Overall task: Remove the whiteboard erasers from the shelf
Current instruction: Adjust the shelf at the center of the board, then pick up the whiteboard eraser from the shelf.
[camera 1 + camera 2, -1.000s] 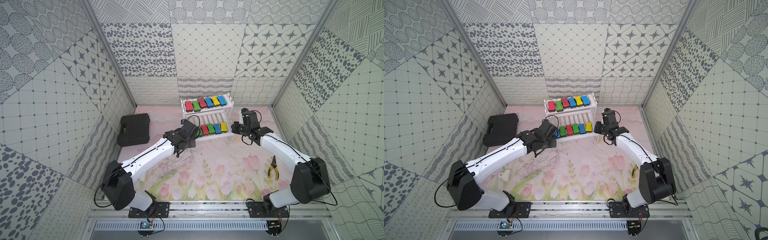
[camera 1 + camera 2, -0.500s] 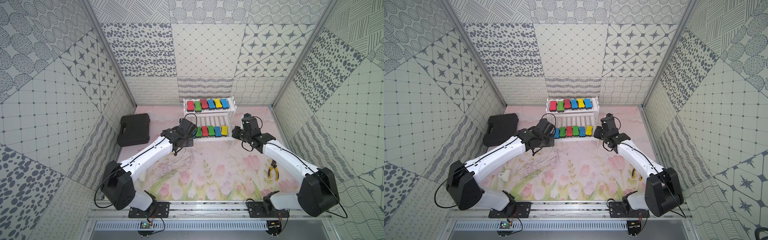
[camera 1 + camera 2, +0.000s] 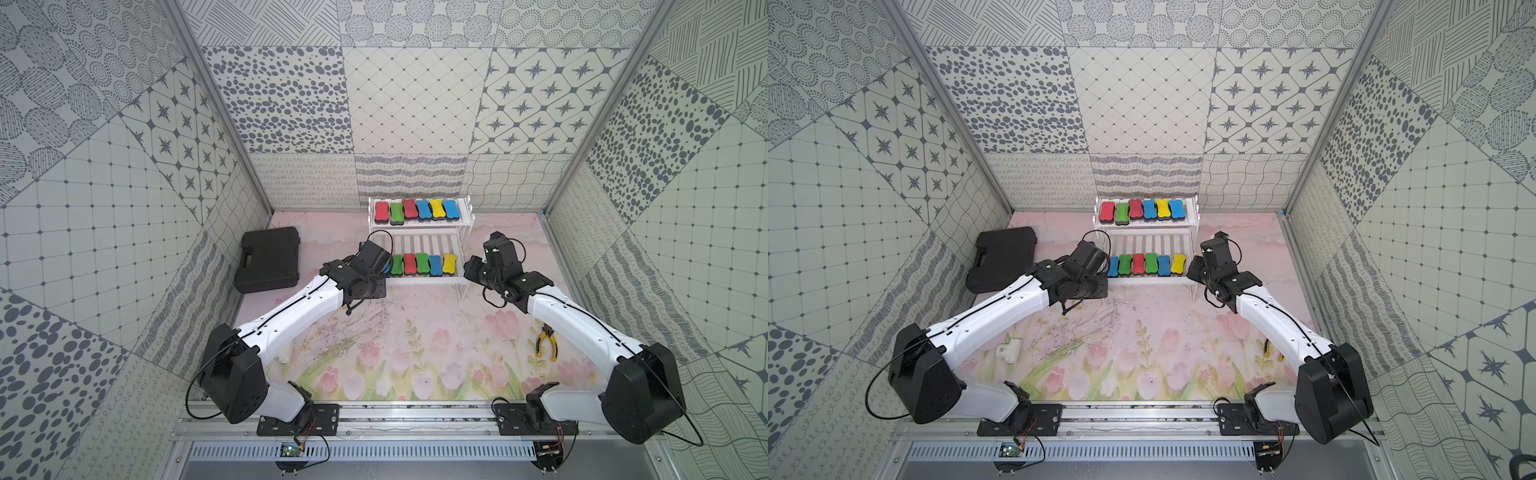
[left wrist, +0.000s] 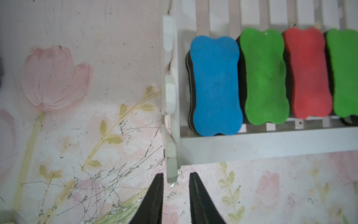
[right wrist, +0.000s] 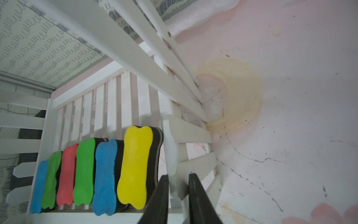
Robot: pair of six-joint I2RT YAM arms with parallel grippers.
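— So, how many whiteboard erasers point(image 3: 422, 263) sit on the shelf point(image 3: 419, 281)?

— Twelve, all on it, six to a tier, lying side by side with their coloured tops up. Upper tier, from the robot's left: red, green, red, blue, yellow, blue. Lower tier: blue, green, red, green, blue, yellow.

— By colour?

— Four blue, three red, three green, two yellow.

— And the two grippers?

— One is at each front corner of the lower tier. The left gripper point(image 4: 176, 174) has its jaws a little parted around the corner leg, and bare mat shows between the leg and one finger. The blue eraser point(image 4: 215, 85) at that end lies just beside the leg. The right gripper point(image 5: 178, 175) has its jaws a little parted around the white post at the opposite corner, just beside the yellow eraser point(image 5: 135, 166).

— Where does the shelf stand?

— On the flowered mat point(image 3: 415, 353), at its far edge.

— Anything else on the mat?

— Three things, one of each. A black case point(image 3: 270, 259) lies shut at the mat's left edge. Yellow-handled pliers point(image 3: 547, 341) lie on the right side, well apart from the shelf. A small white object point(image 3: 1009, 351) lies on the left side, too small to identify.
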